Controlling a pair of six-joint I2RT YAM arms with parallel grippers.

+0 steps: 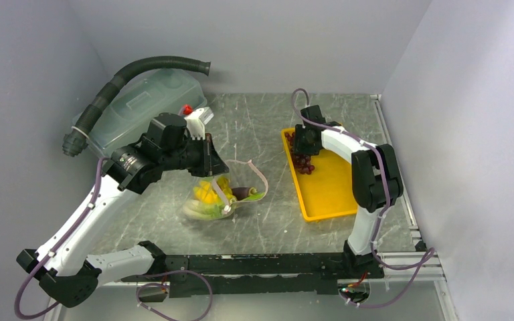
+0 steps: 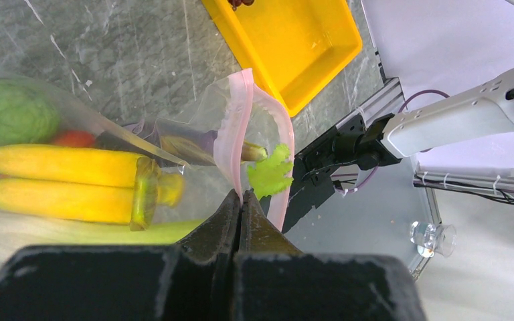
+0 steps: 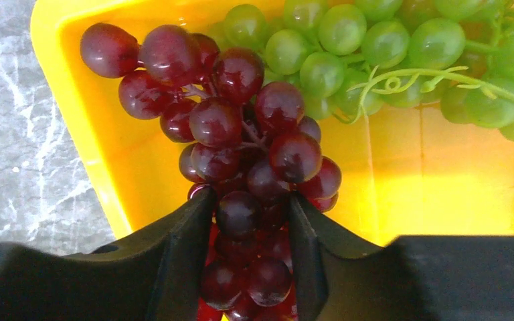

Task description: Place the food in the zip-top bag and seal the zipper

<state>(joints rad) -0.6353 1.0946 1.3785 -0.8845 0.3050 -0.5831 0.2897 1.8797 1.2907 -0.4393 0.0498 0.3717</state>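
The clear zip-top bag point(image 1: 217, 197) lies mid-table, lifted at its mouth. My left gripper point(image 1: 215, 164) point(image 2: 241, 198) is shut on the pale pink zipper point(image 2: 241, 114) point(image 1: 259, 176). Inside the bag are yellow bananas point(image 2: 60, 184), a round green vegetable point(image 2: 10, 110), a red-orange pepper point(image 2: 73, 138), pale celery point(image 2: 73, 234), an eggplant point(image 2: 187, 144) and leafy greens point(image 2: 270, 175) at the mouth. The dark purple grapes point(image 3: 247, 147) point(image 1: 301, 162) lie in the yellow tray point(image 1: 324, 194). My right gripper point(image 3: 251, 214) point(image 1: 306, 144) is down in the tray, closing on the bunch.
Green grapes point(image 3: 388, 47) lie next to the purple ones in the tray point(image 3: 408, 194). A translucent lidded tub point(image 1: 140, 107) and a black corrugated hose point(image 1: 127, 77) sit at the back left.
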